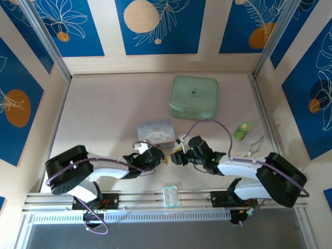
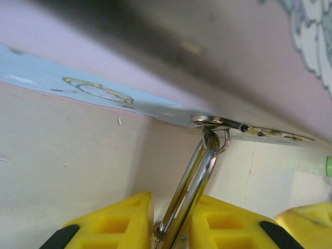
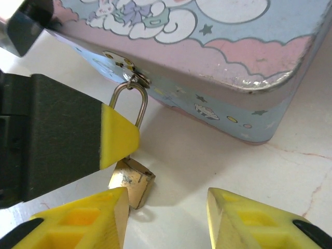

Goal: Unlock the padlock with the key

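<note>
1 padlock (image 3: pixel 130 182), 1 tin (image 3: pixel 218 57), 1 green case (image 1: pixel 193 97), 1 bottle (image 1: pixel 241 130)

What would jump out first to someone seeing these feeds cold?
The brass padlock stands out, hooked by its silver shackle through the hasp of the pastel cartoon tin at mid-table. Both arms crowd it: the left gripper straddles the shackle, and the right gripper stands open beside the lock body. A pale green case sits farther back.
</note>
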